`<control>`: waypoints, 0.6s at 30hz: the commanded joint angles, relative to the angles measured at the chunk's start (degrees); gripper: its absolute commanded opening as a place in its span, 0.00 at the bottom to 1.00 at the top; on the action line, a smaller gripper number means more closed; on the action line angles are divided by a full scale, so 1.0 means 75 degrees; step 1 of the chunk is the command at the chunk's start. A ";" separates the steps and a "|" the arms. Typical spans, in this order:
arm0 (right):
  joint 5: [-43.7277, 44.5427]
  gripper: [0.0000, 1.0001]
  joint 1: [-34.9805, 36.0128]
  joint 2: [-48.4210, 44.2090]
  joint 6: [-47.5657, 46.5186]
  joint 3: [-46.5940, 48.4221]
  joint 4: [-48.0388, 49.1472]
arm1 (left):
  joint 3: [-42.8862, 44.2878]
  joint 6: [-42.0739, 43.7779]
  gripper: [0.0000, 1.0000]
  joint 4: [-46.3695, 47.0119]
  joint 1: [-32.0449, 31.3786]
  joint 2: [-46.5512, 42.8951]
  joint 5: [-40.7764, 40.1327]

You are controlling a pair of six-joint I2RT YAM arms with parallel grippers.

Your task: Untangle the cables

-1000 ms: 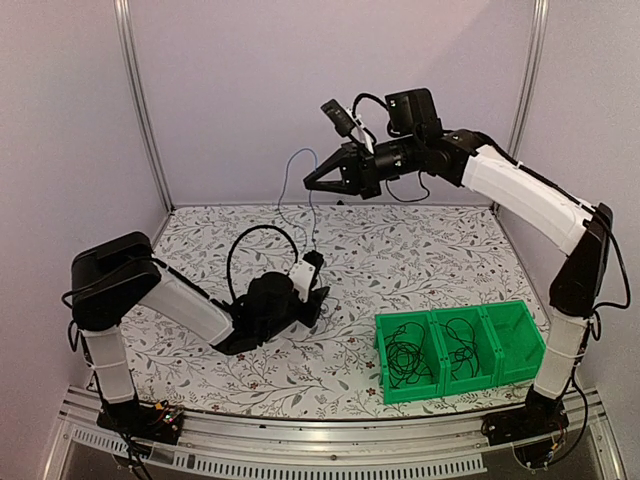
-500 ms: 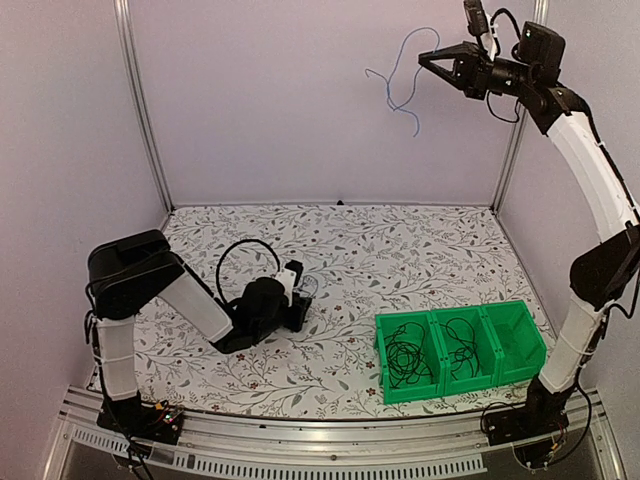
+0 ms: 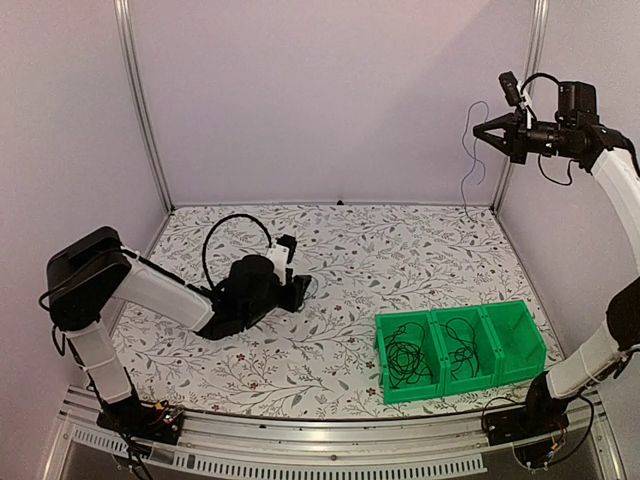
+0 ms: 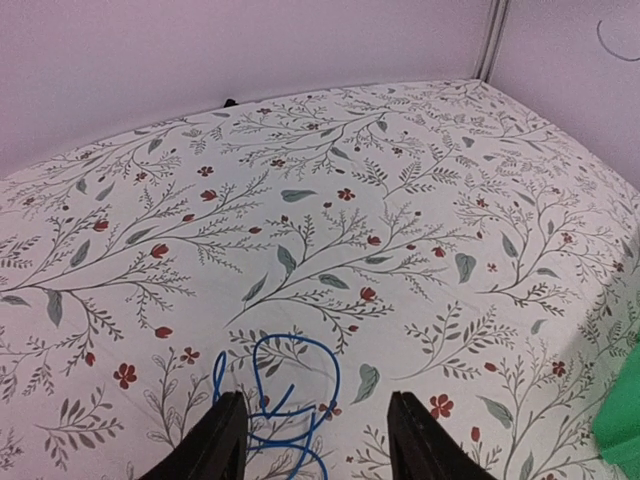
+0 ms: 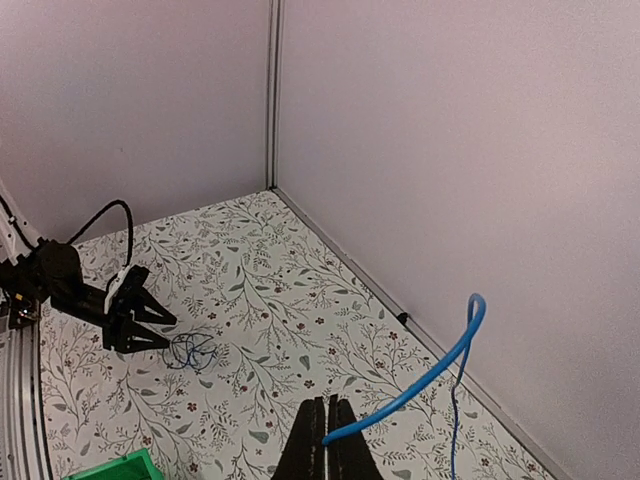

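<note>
Far right, our right claw (image 5: 327,440) clamps the hanging blue cable (image 5: 440,370). Our left claw (image 4: 315,440), jaws parted, straddles the blue coil (image 4: 285,395).

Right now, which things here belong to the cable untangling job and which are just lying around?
Job:
blue cable hanging from the right gripper
blue coil at the left gripper
black cables in the green bin

Just there:
floral table
arm hoses

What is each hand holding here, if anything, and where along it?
Right hand is shut on a blue cable, partway along; both ends dangle. Left hand is open, holding nothing.
</note>
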 commanded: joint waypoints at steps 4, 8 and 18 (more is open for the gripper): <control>0.1796 0.00 0.0030 -0.1728 -0.2356 -0.0600 -0.2528 | 0.0387 0.0360 0.48 -0.0927 0.0003 -0.0409 -0.0307; 0.2691 0.00 0.0024 -0.2272 -0.3214 -0.0666 -0.3823 | 0.0467 0.0416 0.48 -0.1088 0.0011 -0.0457 -0.0444; 0.4525 0.00 0.0028 -0.3658 -0.4340 -0.2024 -0.5675 | 0.0486 0.0624 0.48 -0.1141 0.0005 -0.0561 -0.0690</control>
